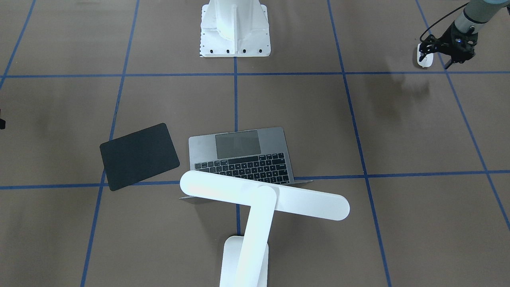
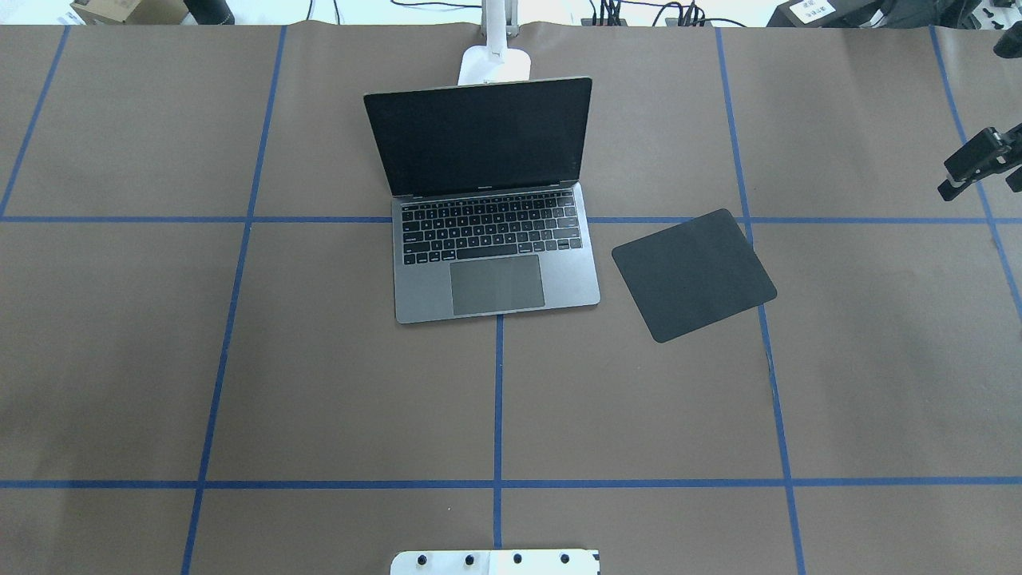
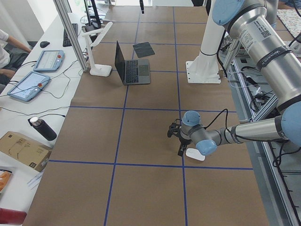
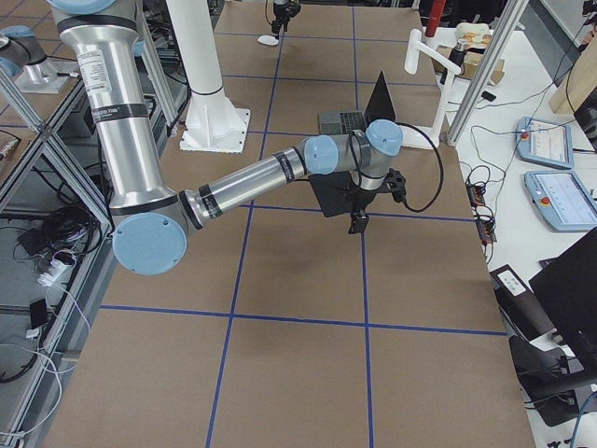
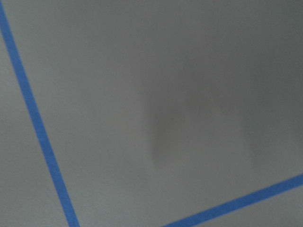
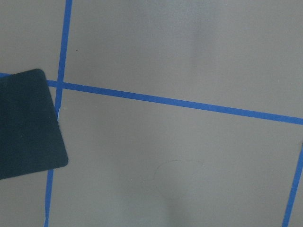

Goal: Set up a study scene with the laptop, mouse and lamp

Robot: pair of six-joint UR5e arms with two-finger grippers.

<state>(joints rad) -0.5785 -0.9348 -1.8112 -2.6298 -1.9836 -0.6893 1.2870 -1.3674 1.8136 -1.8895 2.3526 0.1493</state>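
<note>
Mouse (image 1: 425,59) lies just beside one finger of my left gripper (image 1: 435,57), jaws wide, gripping nothing; laptop (image 1: 239,155) and mousepad (image 1: 139,155) sit well off at 8 o'clock. Right gripper (image 4: 359,219): wide open.

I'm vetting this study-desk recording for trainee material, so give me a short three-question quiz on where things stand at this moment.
1. Which arm's pincer is closest to the mouse?
2. True or false: the laptop stands open.
3. What lies on the mousepad? A the mouse; B nothing; C the laptop.
Key: 1 the left pincer; 2 true; 3 B.
</note>
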